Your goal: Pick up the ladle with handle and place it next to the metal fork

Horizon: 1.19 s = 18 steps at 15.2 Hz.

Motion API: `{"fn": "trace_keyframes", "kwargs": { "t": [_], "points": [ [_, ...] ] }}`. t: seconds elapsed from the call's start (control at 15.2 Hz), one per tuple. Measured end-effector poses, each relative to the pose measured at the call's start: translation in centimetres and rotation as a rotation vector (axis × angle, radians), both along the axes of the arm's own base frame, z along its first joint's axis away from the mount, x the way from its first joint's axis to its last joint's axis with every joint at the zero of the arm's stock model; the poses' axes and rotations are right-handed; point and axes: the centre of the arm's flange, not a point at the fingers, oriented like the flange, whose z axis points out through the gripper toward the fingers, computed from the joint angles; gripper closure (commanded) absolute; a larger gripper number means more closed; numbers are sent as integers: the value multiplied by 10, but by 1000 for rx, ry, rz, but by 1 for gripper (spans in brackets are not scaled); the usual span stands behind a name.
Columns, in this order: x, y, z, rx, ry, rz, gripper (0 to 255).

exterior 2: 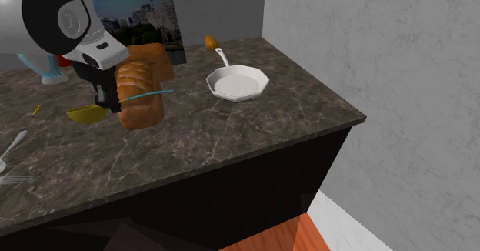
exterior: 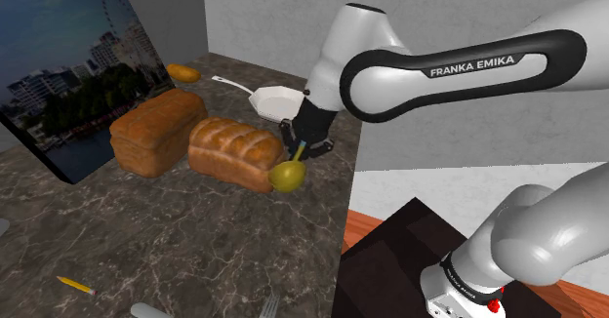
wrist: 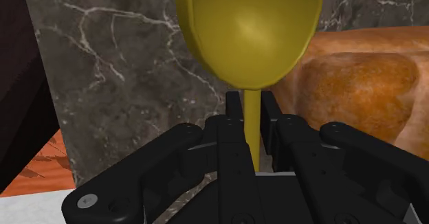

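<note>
Shoulder view: the gripper (exterior: 304,146) is clamped on the ladle (exterior: 286,176). The yellow bowl hangs below the fingers with a bit of teal handle above it. It is just beside the end of the nearer bread loaf (exterior: 234,150) and near the worktop (exterior: 195,238) edge that faces the stand. The fork (exterior: 270,307) lies well apart from it along that same edge, at the picture's bottom. A white pan (exterior: 274,101) sits behind the arm, toward the back wall. Second exterior view: the gripper (exterior 2: 109,103) is over the middle of the worktop (exterior 2: 254,126), and the ladle (exterior 2: 87,113) looks clear of the surface. The bowl is on the fork side and the teal handle pokes the other way toward the pan (exterior 2: 237,82), so the long axis runs roughly along the worktop's length. The fork (exterior 2: 14,179) is at the left end, near the front edge. Wrist view: the fingers (wrist: 234,106) clasp the ladle's (wrist: 251,30) thin yellow neck, with the bowl ahead of the gripper (wrist: 252,109) and the loaf (wrist: 357,85) alongside. Judgement: the pick is done. The carry runs bowl-first along the ladle's own axis toward the fork, and the ladle should go down beside the tines, not across them.
</note>
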Motion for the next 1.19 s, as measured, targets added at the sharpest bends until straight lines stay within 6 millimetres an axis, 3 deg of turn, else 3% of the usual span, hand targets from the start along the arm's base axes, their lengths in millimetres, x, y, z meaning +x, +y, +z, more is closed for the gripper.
{"fn": "trace_keyframes", "kwargs": {
  "t": [1.19],
  "points": [
    [-108,210,1,0,1,1,255]
  ]
}}
